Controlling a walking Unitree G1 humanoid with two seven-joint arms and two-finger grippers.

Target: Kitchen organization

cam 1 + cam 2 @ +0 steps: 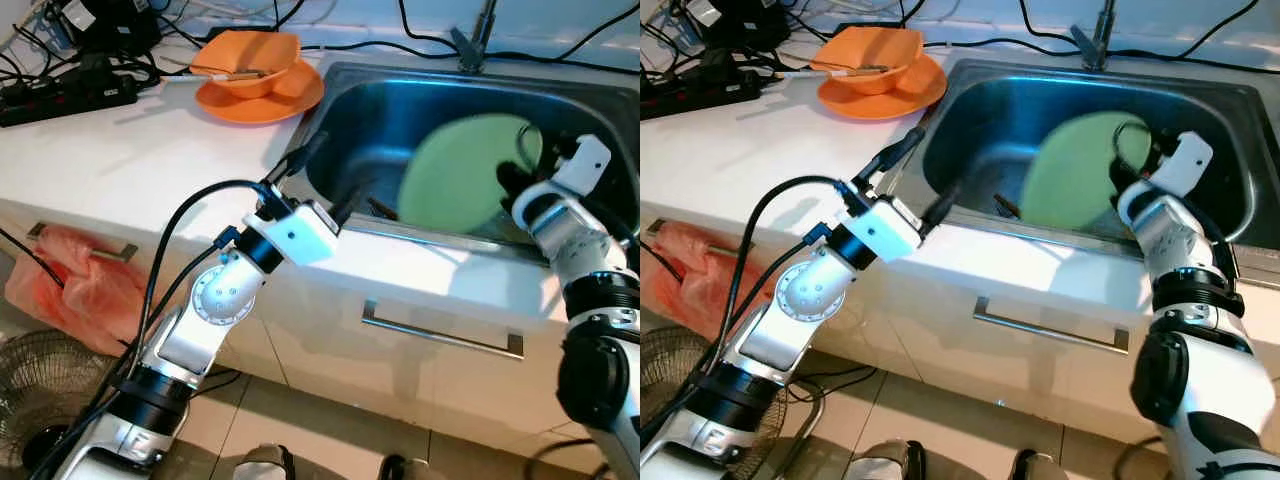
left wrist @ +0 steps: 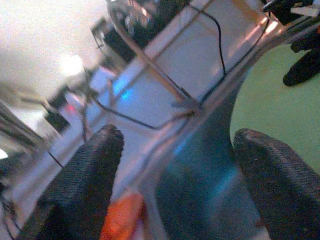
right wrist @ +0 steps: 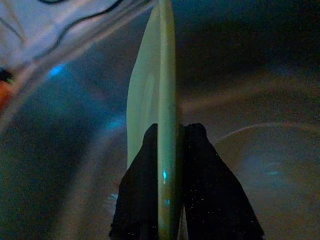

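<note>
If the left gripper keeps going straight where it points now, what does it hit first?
Probably the wall or tap behind the sink: the open left gripper points over the basin, the round green plate just off to one side. Depth is unclear.

Pale green plate (image 1: 460, 175) tilted on edge inside steel sink (image 1: 370, 110).

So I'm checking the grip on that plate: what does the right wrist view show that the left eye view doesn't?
Right wrist view alone: the green plate seen edge-on, its rim pinched between the right gripper's two fingers. Left eye view alone: the plate's round face standing in the sink, the left gripper reaching over the sink's edge, and orange dishes on the counter. Both: plate, sink, right gripper.
</note>
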